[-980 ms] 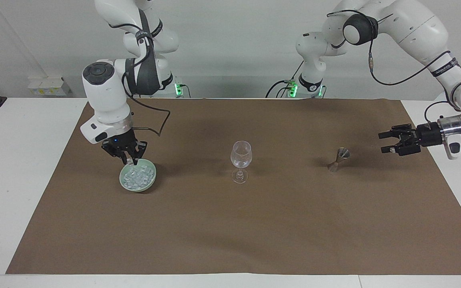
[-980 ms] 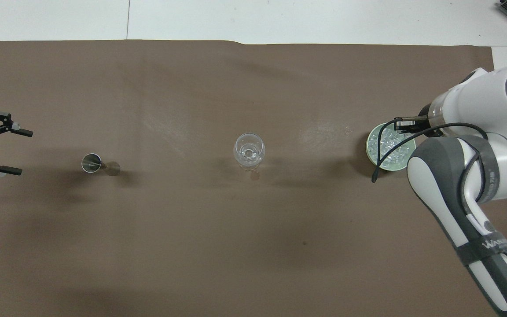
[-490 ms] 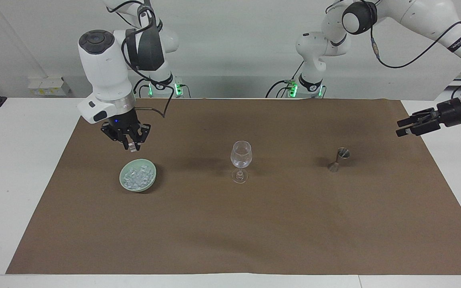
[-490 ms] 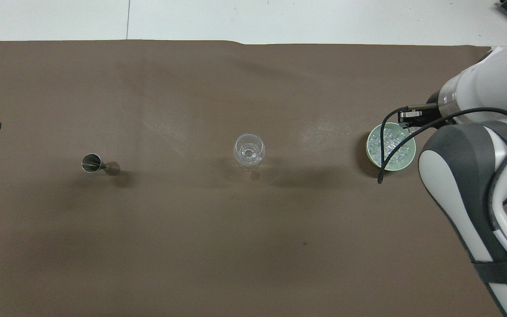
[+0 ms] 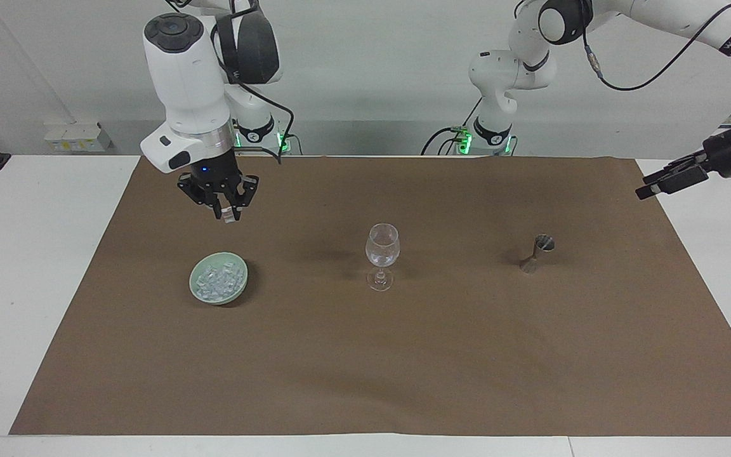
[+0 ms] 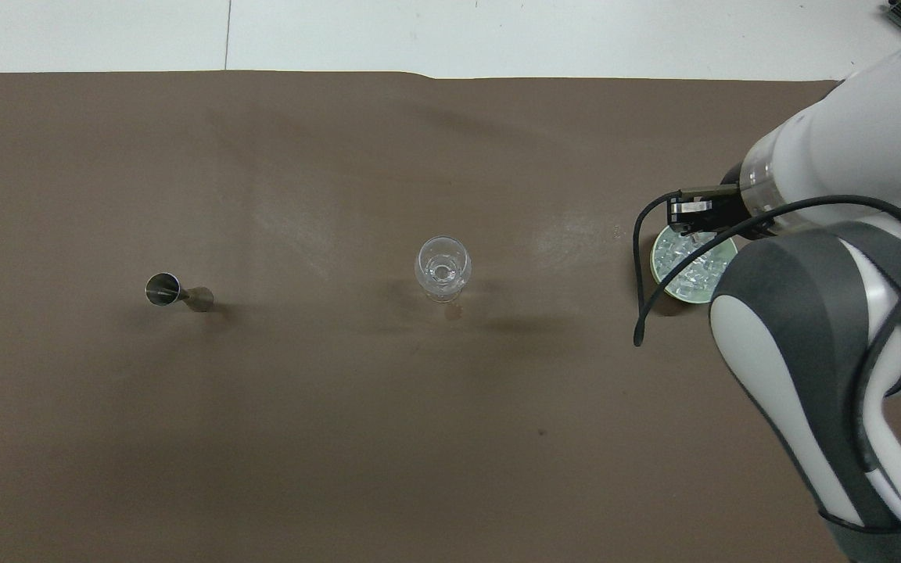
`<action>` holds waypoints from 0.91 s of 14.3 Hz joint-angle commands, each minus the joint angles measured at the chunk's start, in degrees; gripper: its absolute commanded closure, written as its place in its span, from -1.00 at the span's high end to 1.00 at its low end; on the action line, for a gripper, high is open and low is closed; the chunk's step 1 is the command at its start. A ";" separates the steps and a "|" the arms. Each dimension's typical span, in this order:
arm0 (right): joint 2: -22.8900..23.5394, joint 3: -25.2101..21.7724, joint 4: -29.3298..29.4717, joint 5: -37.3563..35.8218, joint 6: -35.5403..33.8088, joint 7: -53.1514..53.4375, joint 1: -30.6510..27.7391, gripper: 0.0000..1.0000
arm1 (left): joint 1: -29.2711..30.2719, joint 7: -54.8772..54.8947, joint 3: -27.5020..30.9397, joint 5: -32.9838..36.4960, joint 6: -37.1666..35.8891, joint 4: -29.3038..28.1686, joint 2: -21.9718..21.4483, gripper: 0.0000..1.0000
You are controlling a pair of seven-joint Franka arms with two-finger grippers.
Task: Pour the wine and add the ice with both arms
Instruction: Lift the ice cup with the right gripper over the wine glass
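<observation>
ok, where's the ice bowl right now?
In the facing view the ice bowl sits on the brown mat toward the right arm's end, beside the wine glass.

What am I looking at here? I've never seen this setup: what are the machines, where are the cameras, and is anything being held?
Two white robot arms work at a table with a brown mat. One picture looks across the table at the robots; the other looks down from above them. On the mat stand a green bowl of ice, a wine glass and a small metal measuring cup. The right gripper, raised over the mat near the bowl, has its jaws shut on one ice cube. The left gripper waits open at its own end of the table, holding nothing.
</observation>
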 commanded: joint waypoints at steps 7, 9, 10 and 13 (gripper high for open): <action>5.93 8.87 8.75 0.47 -4.43 9.55 -1.37 -1.00 | -6.82 5.53 -4.32 16.31 3.58 0.89 -9.24 1.00; 9.44 11.68 12.96 0.29 -5.65 13.86 -1.37 -1.00 | -6.55 5.63 -7.92 19.90 3.76 0.80 -11.61 1.00; 10.85 12.83 14.55 -0.40 -6.01 15.71 -1.28 -1.00 | -6.20 5.63 -9.77 21.58 3.93 0.71 -12.49 1.00; 12.88 15.99 15.09 -3.03 -5.31 19.84 -1.02 -1.00 | -2.00 5.63 -17.32 24.31 3.94 0.53 -14.69 1.00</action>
